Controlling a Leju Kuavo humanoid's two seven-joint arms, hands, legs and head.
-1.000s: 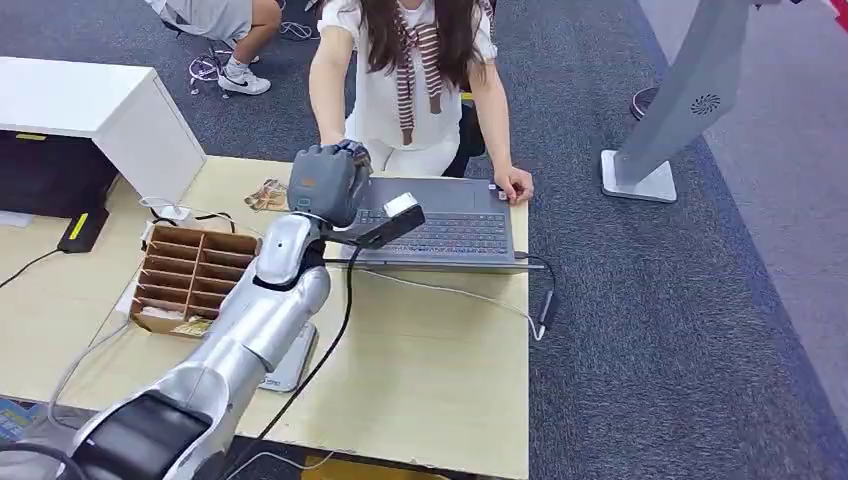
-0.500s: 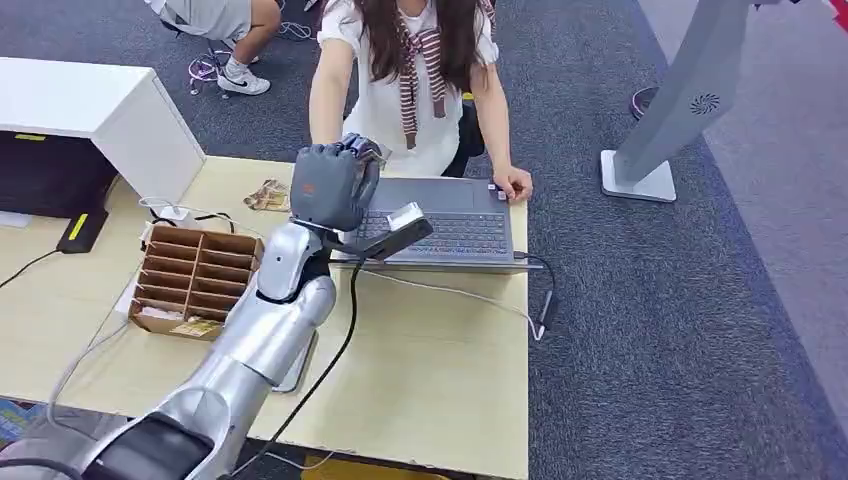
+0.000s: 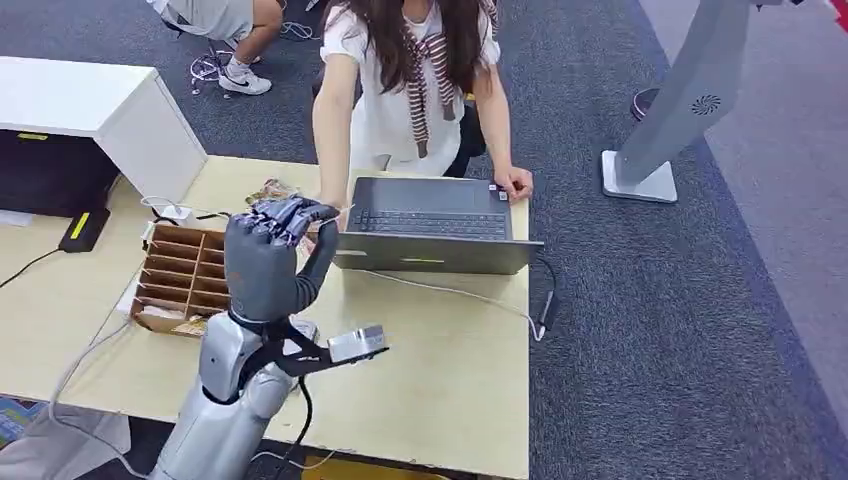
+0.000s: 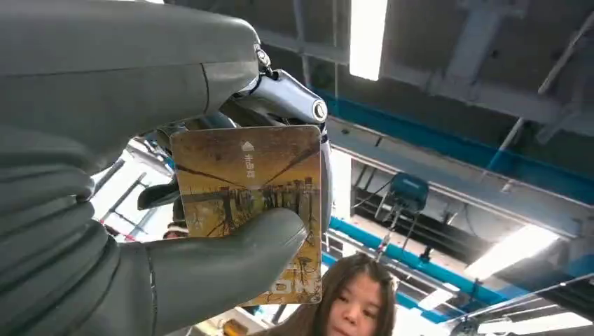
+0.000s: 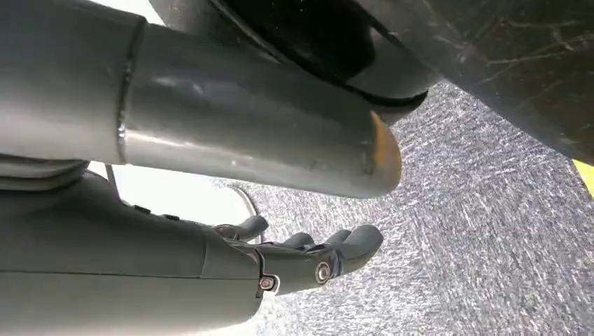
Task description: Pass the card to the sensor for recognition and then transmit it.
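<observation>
My left hand (image 3: 262, 265) is raised upright above the table's (image 3: 450, 380) front half, beside the laptop (image 3: 430, 225). In the left wrist view the thumb (image 4: 210, 266) and fingers pinch a yellow-brown picture card (image 4: 245, 182). In the head view the hand's back hides most of the card. A person's hand (image 3: 333, 212) reaches to just behind my fingertips; I cannot tell if it touches the card. A corner of a flat grey pad (image 3: 306, 331) shows beside my forearm. My right hand (image 5: 308, 259) hangs over grey carpet, fingers loosely apart and holding nothing.
A cardboard divider box (image 3: 185, 270) sits left of my hand, with loose cards (image 3: 268, 190) behind it. Cables run across the table. A white cabinet (image 3: 90, 110) stands at far left and a grey stand (image 3: 670, 120) on the carpet at right.
My left arm has drawn back from over the laptop toward me and the hand now stands upright. The person has leaned in and lowered a hand toward my fingers.
</observation>
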